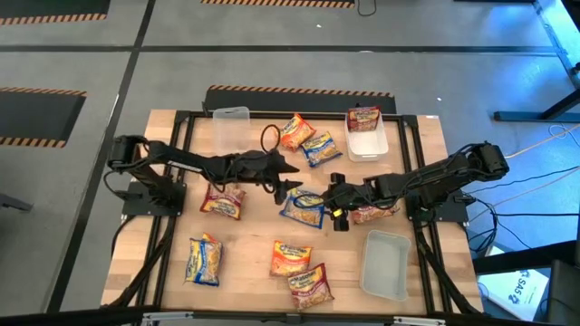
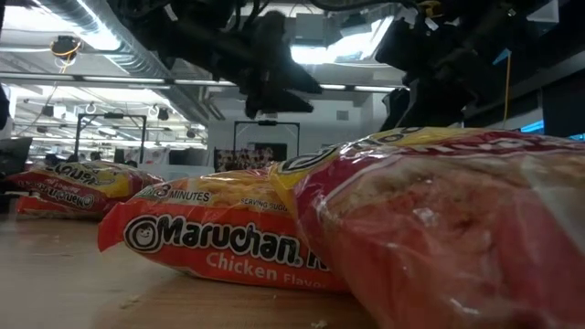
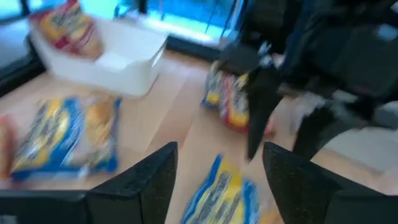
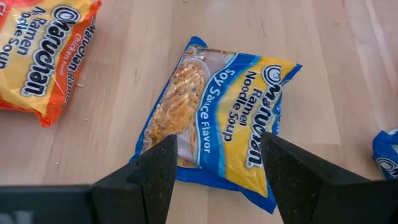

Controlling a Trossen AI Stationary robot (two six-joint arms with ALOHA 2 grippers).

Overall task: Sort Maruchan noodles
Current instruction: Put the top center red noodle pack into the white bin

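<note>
Several Maruchan noodles packets lie flat on the wooden table (image 1: 249,235). A blue-and-yellow packet (image 1: 304,208) lies in the middle, between my two grippers. My left gripper (image 1: 288,187) hovers open just to its far left, and in its wrist view this packet (image 3: 224,193) shows below the open gripper (image 3: 214,180). My right gripper (image 1: 333,201) stands open at the packet's right end. The right wrist view shows the Soy Sauce packet (image 4: 217,130) ahead of the open gripper (image 4: 214,180), untouched. A red packet (image 1: 372,215) lies under the right arm.
A white tub (image 1: 367,140) at the far right holds a red packet (image 1: 362,118). Clear tubs stand at the far left (image 1: 231,118) and near right (image 1: 385,263). Other packets: orange (image 1: 294,131), blue (image 1: 319,148), maroon (image 1: 222,201), blue (image 1: 204,260), orange (image 1: 290,258), red (image 1: 311,285).
</note>
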